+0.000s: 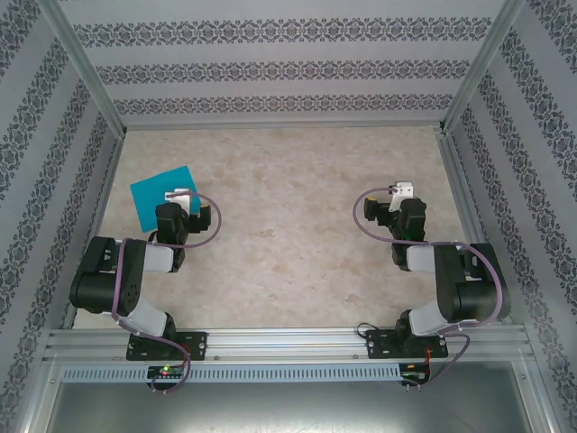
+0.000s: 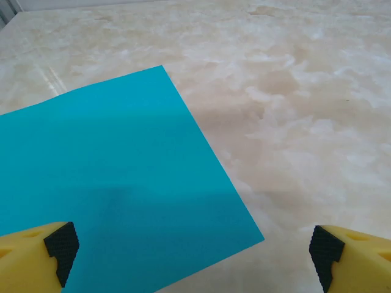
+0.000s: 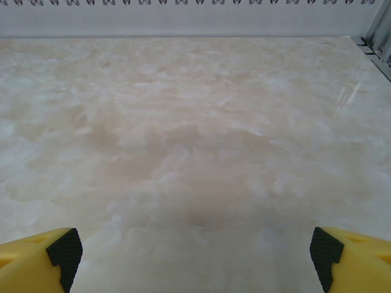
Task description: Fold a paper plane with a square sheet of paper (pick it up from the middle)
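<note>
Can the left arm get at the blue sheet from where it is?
Probably yes: the left gripper is open above the square sheet of paper, with nothing between them; the sheet's middle lies off-centre.

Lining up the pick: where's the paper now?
The paper lies on the table, far left in the top view, left gripper over its near edge.

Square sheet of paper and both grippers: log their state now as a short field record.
paper: square sheet of paper, flat and unfolded, far left on the table
left gripper: open, one finger over the sheet, the other over bare table, gripping nothing
right gripper: open, over bare table, apart from the sheet
fold progress: no crease made yet
</note>
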Controlling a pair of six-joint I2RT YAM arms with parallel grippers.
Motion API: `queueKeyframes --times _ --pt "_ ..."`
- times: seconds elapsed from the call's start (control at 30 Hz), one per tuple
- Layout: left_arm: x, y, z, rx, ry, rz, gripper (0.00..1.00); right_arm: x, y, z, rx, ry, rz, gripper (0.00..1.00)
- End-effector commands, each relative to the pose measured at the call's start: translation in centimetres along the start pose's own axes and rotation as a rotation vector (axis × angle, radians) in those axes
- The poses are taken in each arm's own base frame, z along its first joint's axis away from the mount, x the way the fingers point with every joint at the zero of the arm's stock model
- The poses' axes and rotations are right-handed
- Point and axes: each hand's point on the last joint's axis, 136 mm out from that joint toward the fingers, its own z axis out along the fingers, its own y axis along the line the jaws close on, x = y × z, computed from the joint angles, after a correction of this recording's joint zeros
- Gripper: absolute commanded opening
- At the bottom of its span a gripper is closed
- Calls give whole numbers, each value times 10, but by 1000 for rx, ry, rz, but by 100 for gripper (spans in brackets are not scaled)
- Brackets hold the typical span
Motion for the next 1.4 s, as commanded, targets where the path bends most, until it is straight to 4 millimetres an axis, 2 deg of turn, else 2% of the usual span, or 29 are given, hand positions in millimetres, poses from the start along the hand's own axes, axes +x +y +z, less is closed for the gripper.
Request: queueKeyframes --times 0.0,0.53,0.63,0.77,0.83,0.93,1.07,1.17,1.3,1.37 --pt "-17 2 2 7 -53 -31 100 -14 2 3 -13 -44 3 98" --pt "-16 2 2 14 -52 -35 100 -15 0 2 -16 -48 14 98" --pt "-27 4 -3 4 -37 -34 100 -30 2 -7 -21 -53 9 98" --pt "-57 9 -15 -21 25 -62 100 -59 10 -26 -64 -44 14 98" --pt "-72 9 -22 -19 57 -117 100 -72 19 -34 -106 -40 25 98" --pt "-81 9 -35 -14 140 -204 100 -86 38 -46 -189 -21 31 98" --pt "-74 14 -48 -56 295 -234 100 -95 66 -64 -314 5 77 98" --pt "-65 31 -51 -118 390 -229 100 -100 89 -76 -402 48 80 98" --pt "-53 53 -46 -154 483 -291 100 -102 126 -91 -541 101 86 98" --pt "-47 62 -37 -169 519 -301 100 -103 142 -98 -582 114 72 98"
